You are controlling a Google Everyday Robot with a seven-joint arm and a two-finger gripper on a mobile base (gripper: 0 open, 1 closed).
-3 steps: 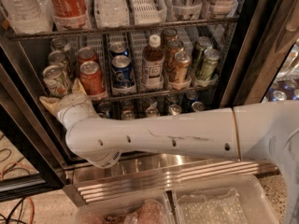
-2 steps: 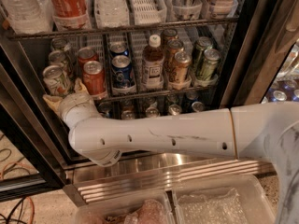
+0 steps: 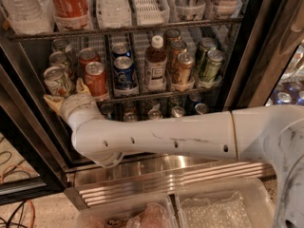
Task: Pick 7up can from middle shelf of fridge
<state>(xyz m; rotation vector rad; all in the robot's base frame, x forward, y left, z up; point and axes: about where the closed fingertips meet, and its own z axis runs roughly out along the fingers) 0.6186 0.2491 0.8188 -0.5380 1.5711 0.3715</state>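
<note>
**Claw (image 3: 66, 94) spread at the 7up can (image 3: 57, 81) on the fridge's (image 3: 259, 46) middle shelf (image 3: 159, 95)**

Camera view: the 7up can stands upright at the front of the shelf's leftmost lane as seen, just beside a red cola can (image 3: 96, 79). The white arm (image 3: 166, 139) reaches in from the right, below the surface edge. The claw is open at the can's base. One tan finger (image 3: 51, 101) shows low on the can's far side and the other rises between it and the red can. Whether either touches the can, I cannot tell.
</note>
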